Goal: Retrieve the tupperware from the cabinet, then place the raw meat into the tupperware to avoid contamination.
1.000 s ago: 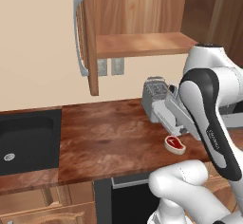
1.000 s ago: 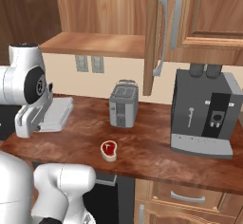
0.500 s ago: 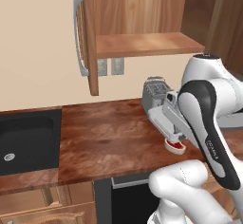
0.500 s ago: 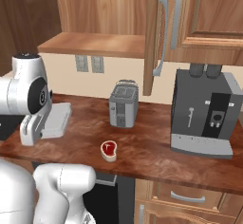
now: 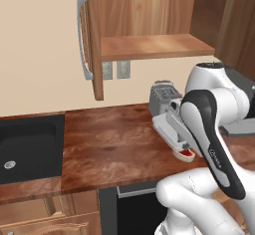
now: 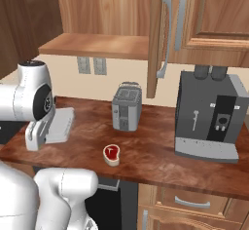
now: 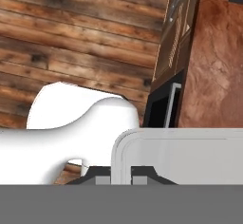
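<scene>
My gripper [image 7: 119, 176] is shut on the near rim of the tupperware [image 6: 61, 122], a shallow pale grey square container held low over the left part of the wooden counter. It also shows in front of the toaster, as the tupperware [image 5: 163, 126], and close up as the tupperware [image 7: 182, 155]. The raw meat [image 6: 111, 153], red with a cream rim, lies on the counter to the right of the container; the arm partly covers the raw meat [image 5: 186, 153]. The cabinet [image 5: 149, 47] stands open above, its shelf bare, and the cabinet [image 6: 92, 46] door hangs open.
A silver toaster [image 6: 127, 107] stands behind the meat and a black coffee machine [image 6: 209, 119] at the right. A black sink [image 5: 27, 149] lies at the left end of the counter. The open cabinet door [image 5: 92, 40] juts out overhead.
The arm has brought the tupperware lower and a little toward the counter's front. The meat has not moved.
</scene>
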### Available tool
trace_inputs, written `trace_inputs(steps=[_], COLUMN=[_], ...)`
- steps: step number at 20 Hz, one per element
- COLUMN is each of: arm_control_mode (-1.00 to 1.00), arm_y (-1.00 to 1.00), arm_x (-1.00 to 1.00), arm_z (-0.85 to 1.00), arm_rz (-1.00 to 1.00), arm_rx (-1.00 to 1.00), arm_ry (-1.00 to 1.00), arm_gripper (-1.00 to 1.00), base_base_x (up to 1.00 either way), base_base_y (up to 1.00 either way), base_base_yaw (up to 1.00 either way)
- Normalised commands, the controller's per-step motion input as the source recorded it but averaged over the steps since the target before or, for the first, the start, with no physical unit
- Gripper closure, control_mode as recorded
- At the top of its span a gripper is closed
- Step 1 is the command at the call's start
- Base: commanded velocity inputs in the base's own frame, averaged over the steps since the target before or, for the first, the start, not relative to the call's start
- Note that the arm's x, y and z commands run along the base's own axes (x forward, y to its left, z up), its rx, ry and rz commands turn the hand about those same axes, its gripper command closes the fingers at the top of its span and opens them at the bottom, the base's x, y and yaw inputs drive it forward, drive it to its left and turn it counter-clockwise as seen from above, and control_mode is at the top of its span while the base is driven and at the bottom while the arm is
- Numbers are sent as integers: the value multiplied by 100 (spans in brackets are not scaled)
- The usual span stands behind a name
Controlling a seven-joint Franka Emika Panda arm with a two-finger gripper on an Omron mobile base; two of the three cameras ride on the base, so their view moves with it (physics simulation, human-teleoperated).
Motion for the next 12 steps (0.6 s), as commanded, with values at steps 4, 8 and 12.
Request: trace_inputs(steps=[4,8,12], arm_control_mode=[-100,-100,-100], arm_y=[2,0,0], arm_x=[26,25,16], arm_z=[-16,-14,-15], arm_rz=[0,0,-1], arm_rx=[0,0,0], arm_ry=[0,0,0], arm_gripper=[100,100,100], base_base_x=[0,0,0], base_base_y=[0,0,0], base_base_yaw=[0,0,0])
